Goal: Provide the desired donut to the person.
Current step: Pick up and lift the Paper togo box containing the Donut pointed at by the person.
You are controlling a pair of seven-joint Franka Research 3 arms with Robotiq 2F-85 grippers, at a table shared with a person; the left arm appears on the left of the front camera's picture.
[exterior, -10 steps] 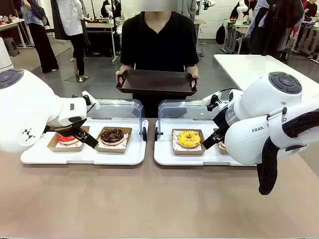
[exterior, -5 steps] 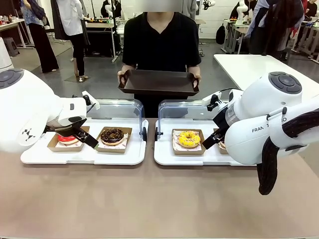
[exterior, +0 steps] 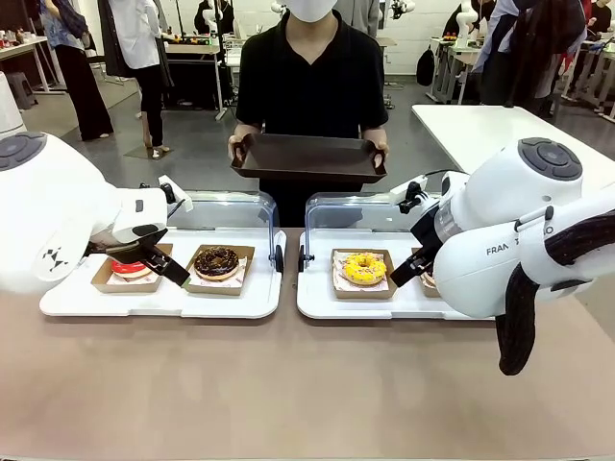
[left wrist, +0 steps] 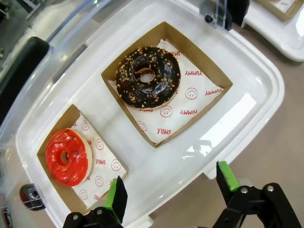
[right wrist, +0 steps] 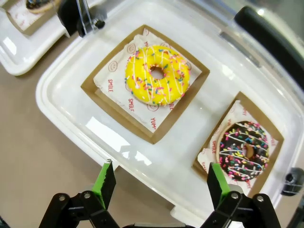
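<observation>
**Front view.** The person (exterior: 309, 77) in a black T-shirt stood at the far side of the tabletop (exterior: 288, 384). Both hands held a dark brown rectangular serving tray (exterior: 307, 158) level, and neither hand pointed at anything. Two white plastic containers lay on the tabletop with their clear lids raised. The left container (exterior: 231, 305) held a red-glazed ring donut (exterior: 130, 268) and a chocolate donut with nut crumbs (exterior: 217, 260). The right container (exterior: 317, 305) held a yellow-iced donut with sprinkles (exterior: 364, 268).

**Left wrist view.** The left end effector (left wrist: 170, 183) hung over the container's near rim, jaws spread wide and empty. Each donut sat on printed paper in its own brown cardboard dish (left wrist: 204, 67).

**Right wrist view.** The right end effector (right wrist: 160, 171) was likewise wide open and gripped nothing. A chocolate donut with coloured sprinkles (right wrist: 243, 149) sat beside the yellow one.

The task appeared to be at the choosing step, and which donut was wanted could not be told. The next move would likely call for lowering one end effector onto the chosen dish's wall, then carrying it across to the serving tray.
</observation>
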